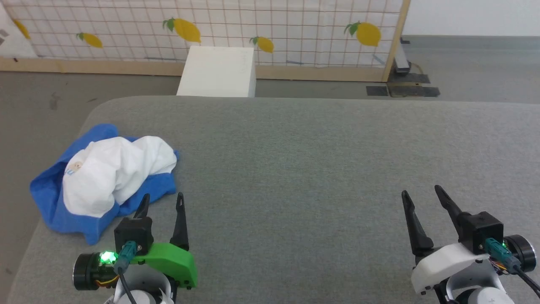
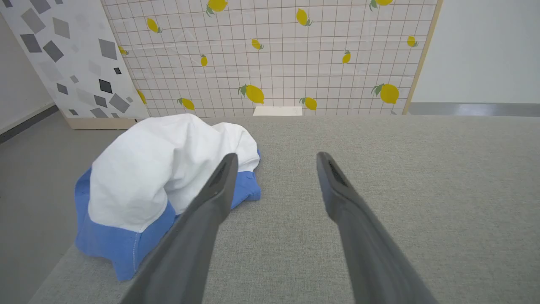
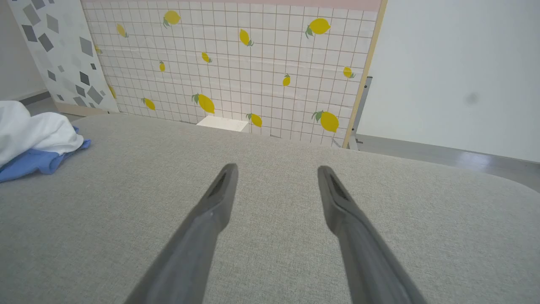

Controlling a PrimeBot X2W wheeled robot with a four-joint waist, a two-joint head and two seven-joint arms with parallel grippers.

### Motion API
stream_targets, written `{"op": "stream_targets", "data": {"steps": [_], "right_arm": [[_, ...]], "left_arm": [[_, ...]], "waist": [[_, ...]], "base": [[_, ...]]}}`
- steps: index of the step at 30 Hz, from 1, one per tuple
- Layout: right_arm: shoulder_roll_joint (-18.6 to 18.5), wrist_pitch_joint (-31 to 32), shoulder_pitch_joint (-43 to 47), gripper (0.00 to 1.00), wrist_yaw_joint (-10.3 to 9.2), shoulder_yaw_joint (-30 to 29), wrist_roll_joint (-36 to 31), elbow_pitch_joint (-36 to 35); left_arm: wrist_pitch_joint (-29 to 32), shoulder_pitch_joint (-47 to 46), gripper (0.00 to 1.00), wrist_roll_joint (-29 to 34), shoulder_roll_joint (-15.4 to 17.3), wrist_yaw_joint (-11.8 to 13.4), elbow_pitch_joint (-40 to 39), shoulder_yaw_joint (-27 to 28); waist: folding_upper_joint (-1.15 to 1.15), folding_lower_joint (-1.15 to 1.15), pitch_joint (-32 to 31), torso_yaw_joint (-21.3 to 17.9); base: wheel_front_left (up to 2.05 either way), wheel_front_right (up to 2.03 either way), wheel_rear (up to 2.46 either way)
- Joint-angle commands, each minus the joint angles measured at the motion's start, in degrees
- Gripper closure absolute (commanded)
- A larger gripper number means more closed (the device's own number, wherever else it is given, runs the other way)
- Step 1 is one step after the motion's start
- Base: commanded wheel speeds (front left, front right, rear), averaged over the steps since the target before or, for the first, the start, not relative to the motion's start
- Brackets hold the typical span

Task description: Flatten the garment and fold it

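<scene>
Garment (image 1: 105, 177) crumpled in a heap at the grey table's (image 1: 295, 169) left edge. Left gripper (image 1: 163, 196) over the table's near-left part, right gripper (image 1: 421, 190) over its near-right, both spread wide, empty. Probably best: pinch blue fabric, drag toward the table's middle, then flatten.

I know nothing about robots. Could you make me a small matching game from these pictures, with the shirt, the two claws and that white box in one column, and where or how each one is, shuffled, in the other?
Things:
1. garment
2. left gripper
3. right gripper
4. white box

Places and states:
A. beyond the far edge of the grey surface, before the lemon-print screen
B. open and empty, over bare grey cloth, far from the shirt
C. crumpled in a heap at the surface's left end
D. open and empty, right beside the heap

Pairs: 1-C, 2-D, 3-B, 4-A
</scene>
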Motion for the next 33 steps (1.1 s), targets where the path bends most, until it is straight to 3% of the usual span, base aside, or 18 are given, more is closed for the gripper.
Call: {"op": "stream_targets", "data": {"steps": [1,13,33], "right_arm": [[0.0,-0.6,-1.0,0.00,-0.02,-0.1,0.1,0.2],[0.0,-1.6,-1.4,0.00,-0.03,0.5,0.2,0.6],[0.1,-3.2,-1.9,0.00,-0.05,1.1,0.4,1.1]], "left_arm": [[-0.7,-1.0,0.00,-0.4,0.3,0.5,0.3,-0.1],[-2.1,-0.7,0.00,-1.4,0.9,1.9,0.3,-0.2],[-4.4,0.4,0.00,-2.5,1.3,4.7,0.2,-0.8]], "waist": [[0.00,0.00,0.0,1.5],[0.00,0.00,0.1,7.7],[0.00,0.00,0.3,13.4]], "base": [[0.00,0.00,0.00],[-0.04,-0.04,-0.04],[-0.07,-0.07,-0.07]]}}
